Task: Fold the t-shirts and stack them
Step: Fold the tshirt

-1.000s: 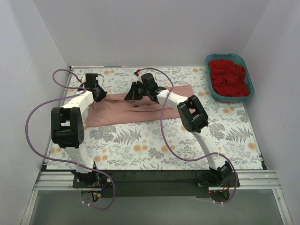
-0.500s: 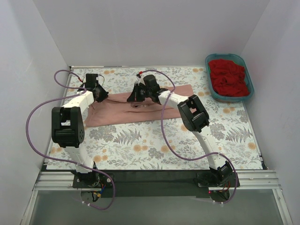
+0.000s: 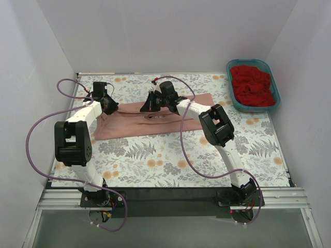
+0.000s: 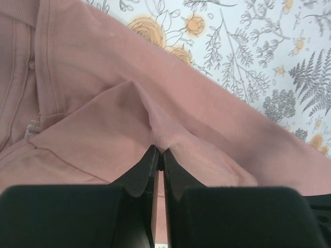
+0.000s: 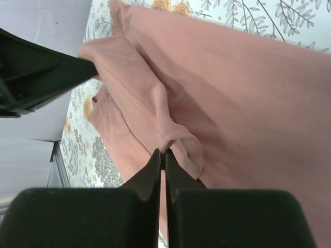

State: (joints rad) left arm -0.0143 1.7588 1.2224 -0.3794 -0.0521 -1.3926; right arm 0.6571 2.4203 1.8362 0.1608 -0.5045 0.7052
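The top camera looks down from above and behind my bases, wide enough for the whole grey-and-orange floral cloth (image 3: 155,160). Each wrist camera sits very near, looking along its own black fingers: the left past my left gripper (image 4: 158,152), the right past my right gripper (image 5: 162,153). All three views share the dusty salmon-pink cloth t-shirt (image 3: 129,126).

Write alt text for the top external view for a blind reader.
A pink t-shirt spread on a floral cloth is gripped by the left end effector at its left end and the right end effector near its middle. A red t-shirt lies bunched in a teal tub, far right.
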